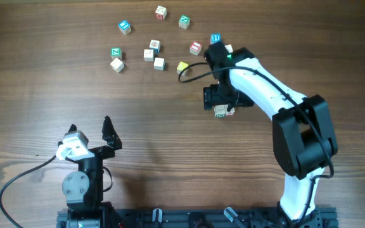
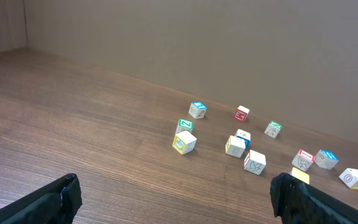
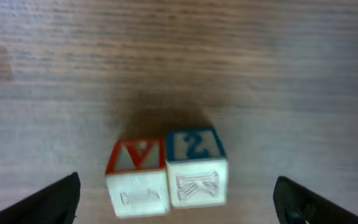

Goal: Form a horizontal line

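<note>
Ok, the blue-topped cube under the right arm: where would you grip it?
Take the blue-topped cube from straight above, fingers on its near and far faces. One side sits flush against the red-topped cube, leaving no gap there, so they'd likely need turning first.

Your surface [image 1: 43, 82] reads as smooth, matt brown wood-grain. Red-topped cube [image 3: 137, 177] and blue-topped cube [image 3: 196, 167]: white sides with printed pictures, matt painted tops. Right arm [image 1: 258, 79]: glossy white plastic shell. Right end effector [image 3: 176, 186]: matt black.
</note>
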You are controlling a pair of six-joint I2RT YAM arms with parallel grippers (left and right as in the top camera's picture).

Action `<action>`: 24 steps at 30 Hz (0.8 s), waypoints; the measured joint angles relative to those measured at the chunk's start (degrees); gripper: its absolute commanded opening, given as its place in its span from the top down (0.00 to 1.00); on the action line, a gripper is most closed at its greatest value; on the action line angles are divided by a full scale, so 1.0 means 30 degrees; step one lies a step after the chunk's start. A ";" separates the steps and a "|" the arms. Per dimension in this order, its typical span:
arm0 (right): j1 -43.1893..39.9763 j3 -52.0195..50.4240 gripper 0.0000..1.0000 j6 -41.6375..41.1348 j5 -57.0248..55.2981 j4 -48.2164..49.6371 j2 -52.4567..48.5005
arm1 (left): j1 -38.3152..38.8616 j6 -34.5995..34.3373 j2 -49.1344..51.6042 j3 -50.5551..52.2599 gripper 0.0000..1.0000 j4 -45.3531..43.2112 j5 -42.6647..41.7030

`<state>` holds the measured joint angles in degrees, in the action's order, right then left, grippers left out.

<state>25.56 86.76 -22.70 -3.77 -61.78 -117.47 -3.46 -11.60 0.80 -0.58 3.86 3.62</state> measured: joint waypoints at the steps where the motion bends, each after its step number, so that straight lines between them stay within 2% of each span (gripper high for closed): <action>1: 0.0051 -0.0408 0.03 0.0007 0.0197 0.0474 0.0000 | 0.0000 0.0000 0.0000 0.0000 0.00 0.0000 0.0000; 7: 0.0051 -0.0765 0.07 0.0007 0.0627 0.1217 0.0007 | 0.0000 0.0000 0.0000 0.0000 0.00 0.0000 0.0000; 18: 0.0051 -0.1341 0.07 0.0007 0.0685 0.1923 0.0022 | 0.0000 -0.0007 0.0000 0.0000 0.00 0.0000 0.0000; 24: 0.0051 -0.2055 0.29 0.0044 0.0743 0.2353 0.0022 | 0.0000 -0.0007 0.0000 0.0000 0.00 0.0000 0.0000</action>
<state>25.71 80.60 -22.57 -1.54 -54.72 -117.40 -3.46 -11.62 0.80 -0.58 3.86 3.62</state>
